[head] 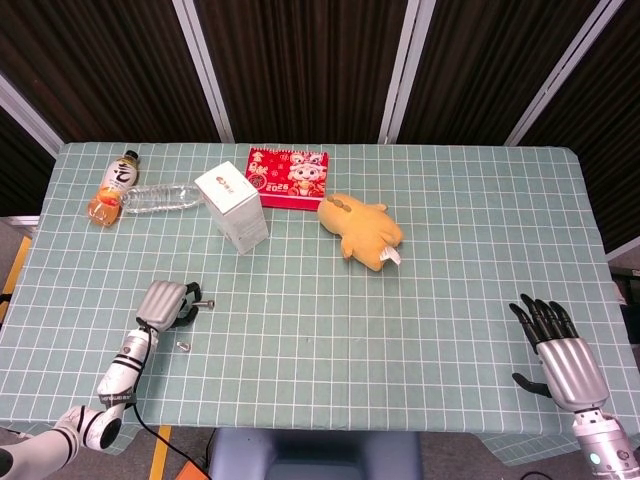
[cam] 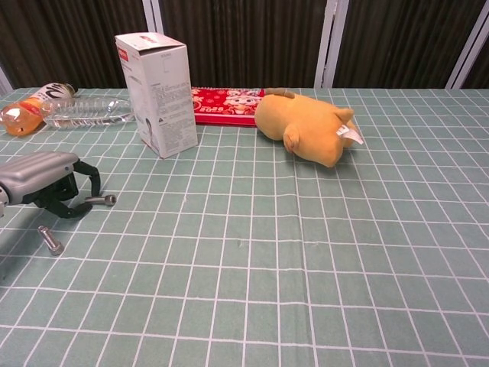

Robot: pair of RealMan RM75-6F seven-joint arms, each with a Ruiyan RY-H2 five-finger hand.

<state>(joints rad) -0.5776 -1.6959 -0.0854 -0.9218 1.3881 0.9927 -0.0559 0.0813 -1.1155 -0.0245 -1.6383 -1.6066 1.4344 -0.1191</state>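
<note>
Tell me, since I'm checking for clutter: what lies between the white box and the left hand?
Only bare checked tablecloth lies between the white box and the left hand, clearest in the head view.

A white carton [cam: 158,92] stands upright toward the back left of the green checked tabletop [head: 440,300]. Just beside it lies a flat red calendar [head: 288,178], and a yellow plush toy [cam: 304,136] lies nearby on its side. At the far left lie an orange drink bottle [head: 111,188] and a clear bottle [head: 160,197].
</note>
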